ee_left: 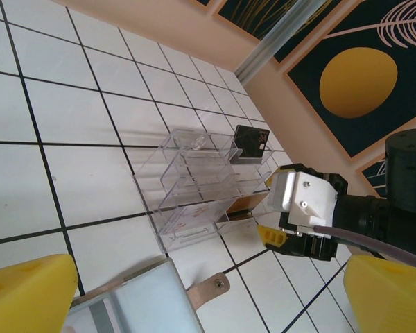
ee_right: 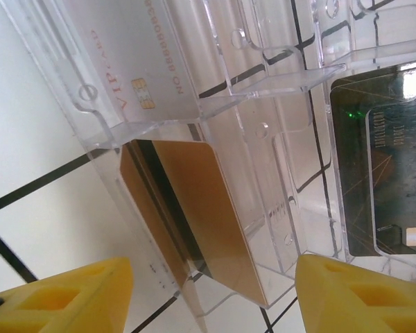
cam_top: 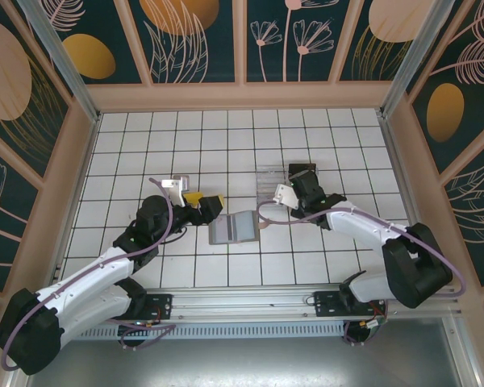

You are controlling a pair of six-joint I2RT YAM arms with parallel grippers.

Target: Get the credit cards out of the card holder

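Left gripper (cam_top: 208, 205): jaws wide open, nothing held, high up beside the flat grey bifold card holder (cam_top: 234, 228). The holder lies open between the arms. Past it, the clear plastic tiered tray (ee_left: 194, 187) holds 3 credit cards, one per slot: tan-gold card (ee_right: 194, 215), pale VIP card (ee_right: 142, 59), dark card (ee_right: 381, 173). Right gripper (ee_right: 211, 298): jaws apart either side of the tan-gold card, not gripping.

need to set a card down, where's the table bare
Bare tiles lie between the clear tray and the back wall, and between the card holder and the near rail. The middle is crowded: left gripper, right gripper, tray and holder.
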